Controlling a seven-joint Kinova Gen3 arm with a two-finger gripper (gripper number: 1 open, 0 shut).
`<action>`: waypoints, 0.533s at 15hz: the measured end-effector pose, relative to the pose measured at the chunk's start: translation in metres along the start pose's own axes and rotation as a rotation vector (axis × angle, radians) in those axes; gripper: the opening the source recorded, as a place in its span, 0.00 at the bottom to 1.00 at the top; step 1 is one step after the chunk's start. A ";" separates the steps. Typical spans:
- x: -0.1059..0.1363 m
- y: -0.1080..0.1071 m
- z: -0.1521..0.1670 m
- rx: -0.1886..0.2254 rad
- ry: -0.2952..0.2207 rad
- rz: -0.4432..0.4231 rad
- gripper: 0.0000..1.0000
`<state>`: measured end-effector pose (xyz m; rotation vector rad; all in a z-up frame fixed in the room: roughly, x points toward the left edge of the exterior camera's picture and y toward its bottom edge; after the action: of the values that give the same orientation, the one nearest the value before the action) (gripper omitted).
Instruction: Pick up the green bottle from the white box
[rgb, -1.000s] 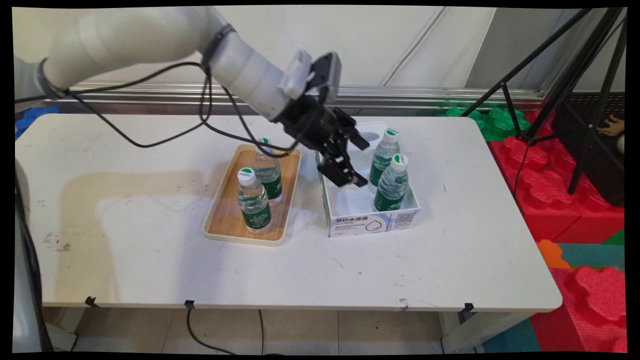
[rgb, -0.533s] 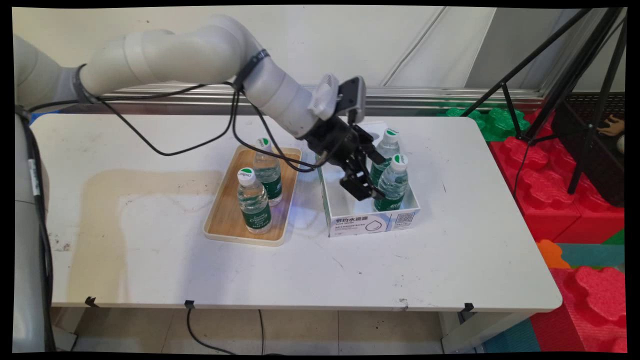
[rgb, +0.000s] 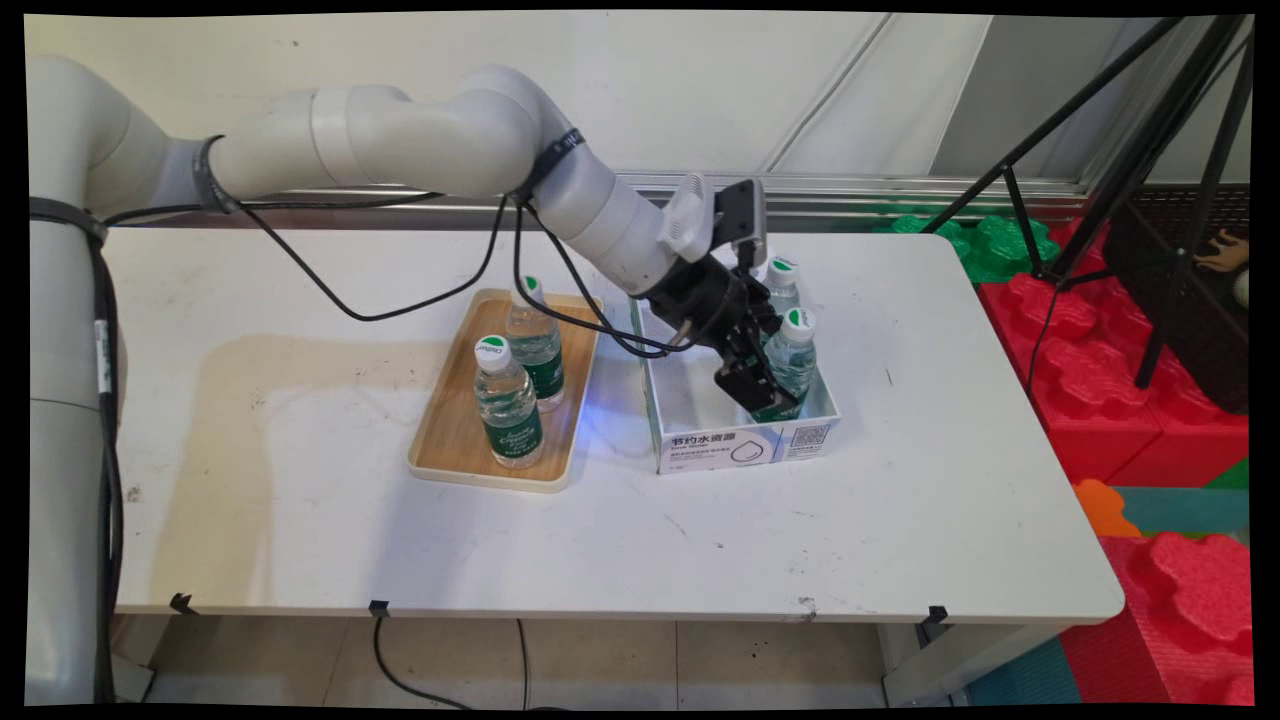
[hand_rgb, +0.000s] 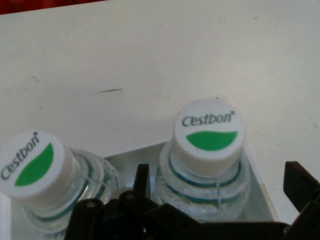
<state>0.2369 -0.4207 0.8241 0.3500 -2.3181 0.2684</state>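
- Main view, gripper (rgb: 765, 385): you have it reaching down into the white box (rgb: 745, 445), just right of table centre. Its black fingers stand on either side of the nearer box bottle (rgb: 797, 350).
- Main view, box contents: two clear water bottles with green labels and white caps stand upright. The nearer one sits in the box's 4 o'clock corner. The farther box bottle (rgb: 782, 280) stands just beside it at 12 o'clock, partly behind the wrist.
- Main view, tray (rgb: 480, 475): you will find this wooden tray with a cream rim at 9 o'clock from the box, near it but apart. It holds the front tray bottle (rgb: 508, 400) and the rear tray bottle (rgb: 535, 340), both upright.
- Main view, surroundings: black cables loop from the arm above the tray's far end. Off the table (rgb: 300, 500), at 3 o'clock, lie red foam blocks (rgb: 1130, 420) and a black tripod (rgb: 1100, 150).
- Hand view, gripper (hand_rgb: 220, 180): you see the fingers spread wide and not pinching, with the nearer box bottle (hand_rgb: 210, 132) between them. One fingertip (hand_rgb: 141, 175) rises at its 8 o'clock, the other at its 4 o'clock. I cannot tell whether either touches it.
- Hand view, neighbour: the farther box bottle (hand_rgb: 32, 160) stands at 9 o'clock, just outside the left finger and close enough to crowd it. The box's side wall shows between the two bottles, with bare table (hand_rgb: 150, 60) beyond.
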 end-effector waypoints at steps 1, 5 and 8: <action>0.000 -0.001 0.004 0.002 0.000 -0.003 1.00; 0.001 -0.002 0.015 0.004 0.002 -0.012 1.00; 0.001 -0.002 0.020 0.009 0.007 -0.019 0.00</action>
<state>0.2239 -0.4290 0.8117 0.3740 -2.3062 0.2700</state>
